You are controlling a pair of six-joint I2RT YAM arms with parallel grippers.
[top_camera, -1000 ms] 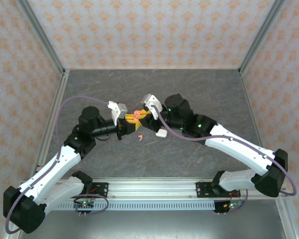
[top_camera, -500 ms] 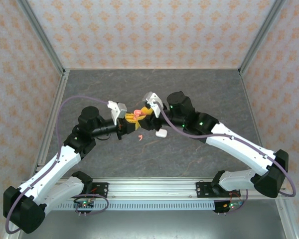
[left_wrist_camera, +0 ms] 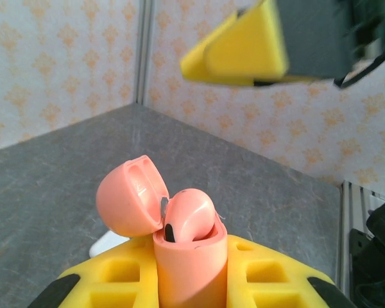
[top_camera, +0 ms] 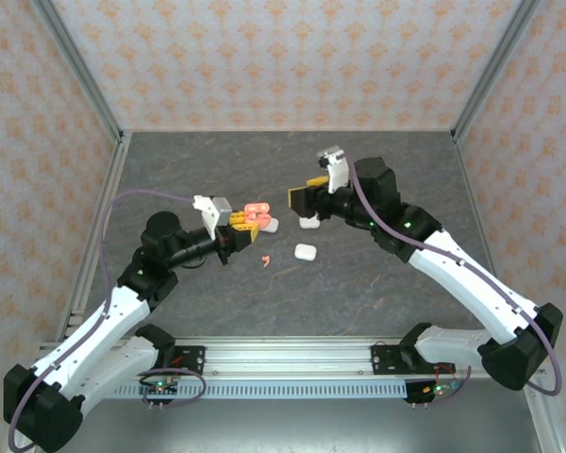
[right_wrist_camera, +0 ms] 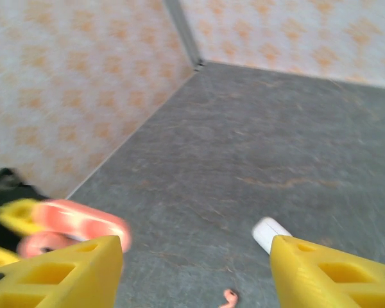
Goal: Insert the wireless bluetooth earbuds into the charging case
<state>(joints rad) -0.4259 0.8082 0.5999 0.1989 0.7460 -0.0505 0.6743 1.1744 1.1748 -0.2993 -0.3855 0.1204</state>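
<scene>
My left gripper is shut on an open coral charging case. In the left wrist view the case stands upright between the yellow fingers, its lid tipped back to the left. A coral earbud sits in its mouth, the head sticking out. A second coral earbud lies loose on the table, seen small below the right gripper. That gripper hangs open and holds nothing, up and to the right of the case.
Three white cases lie on the grey table: one just right of the coral case, one under the right gripper, one nearer the front. Patterned walls with metal corner posts close in the table.
The right gripper has opened and drawn back up and to the right, away from the coral case. The left gripper has shifted slightly left with the case.
</scene>
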